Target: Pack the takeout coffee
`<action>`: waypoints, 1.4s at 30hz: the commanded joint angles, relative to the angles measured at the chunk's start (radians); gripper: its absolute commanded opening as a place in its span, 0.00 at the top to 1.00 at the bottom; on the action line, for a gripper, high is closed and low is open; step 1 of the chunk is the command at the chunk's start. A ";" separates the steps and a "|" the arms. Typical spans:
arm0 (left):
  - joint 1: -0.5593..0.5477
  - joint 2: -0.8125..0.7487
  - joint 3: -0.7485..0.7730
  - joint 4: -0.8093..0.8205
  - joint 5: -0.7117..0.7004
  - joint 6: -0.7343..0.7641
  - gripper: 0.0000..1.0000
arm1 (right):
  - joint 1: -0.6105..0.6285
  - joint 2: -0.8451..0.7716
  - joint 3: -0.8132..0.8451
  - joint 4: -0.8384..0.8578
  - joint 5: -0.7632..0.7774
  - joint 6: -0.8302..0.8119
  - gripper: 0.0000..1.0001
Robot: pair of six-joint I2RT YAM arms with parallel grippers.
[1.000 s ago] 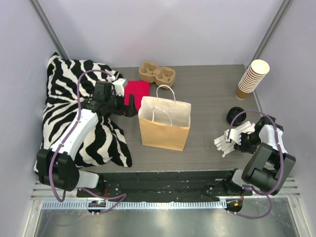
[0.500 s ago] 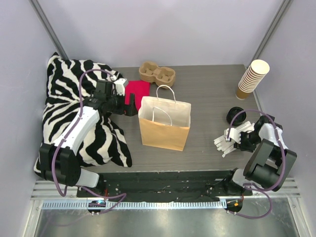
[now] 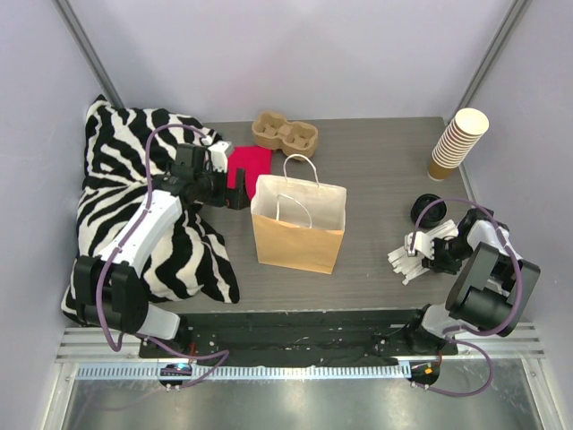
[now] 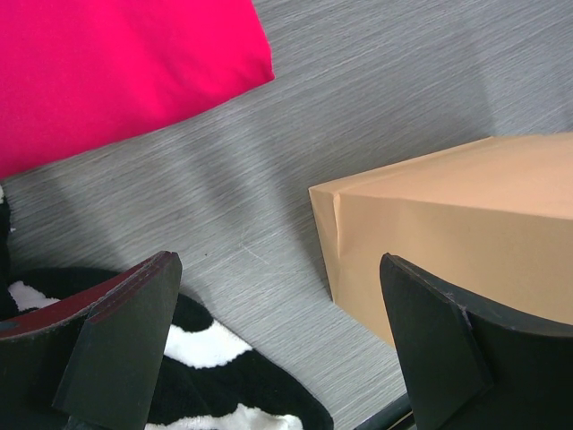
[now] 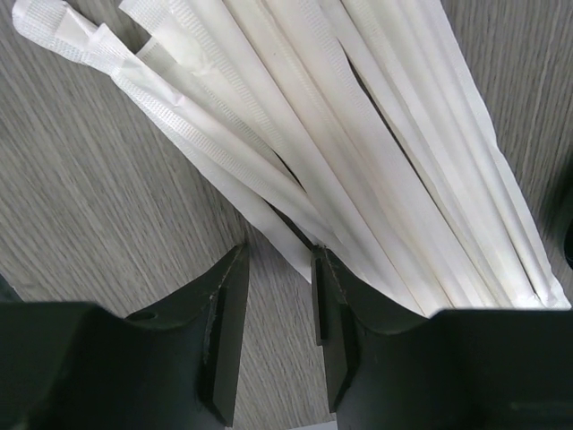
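1. Nearest the arm bases and right of the paper bag, the right end effector sits low over the surface. Its jaws stand part way apart, with bare wood grain showing between them.
2. A bundle of paper-wrapped straws fans out just ahead of it, on the side toward the bag. The end of one straw reaches into the gap between the jaws. I cannot tell whether it touches either of them.
3. The bag stands upright in the middle of the surface, mouth open and handles up.
4. Left of the bag, a zebra-striped blanket is heaped from the near edge back to the far left corner.
5. A stack of black cup lids sits right of the bag, well apart from it and just beyond the straws. From above, no cup shows under it.
6. At the bag's far left corner, the left end effector is held above the surface. Its jaws are wide apart with nothing between them. The bag's corner lies near one finger and the blanket's edge lies under the other.
7. A red cloth lies flat just beyond that end effector, behind and left of the bag.
8. A leaning stack of lidless paper cups stands far right of the bag, at the surface's right edge.
9. A brown pulp cup carrier rests farthest back, behind the bag.
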 commanded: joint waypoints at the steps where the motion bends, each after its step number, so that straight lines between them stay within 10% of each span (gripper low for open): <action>1: 0.009 -0.001 0.051 0.006 0.019 0.018 0.02 | 0.005 0.006 0.015 -0.002 -0.007 -0.449 0.61; 20: 0.015 -0.001 0.061 -0.003 0.026 0.029 0.02 | 0.007 -0.176 -0.152 -0.150 -0.002 -0.535 0.63; 25: 0.018 -0.013 0.063 -0.004 0.023 0.032 0.02 | 0.010 -0.215 -0.155 -0.197 -0.011 -0.561 0.82; 28: 0.018 -0.014 0.070 0.003 0.025 0.024 0.02 | 0.010 -0.244 -0.124 -0.258 -0.026 -0.571 0.98; 42: 0.018 -0.041 0.123 0.011 0.015 0.021 0.01 | 0.135 -0.319 0.201 -0.406 -0.318 -0.363 0.99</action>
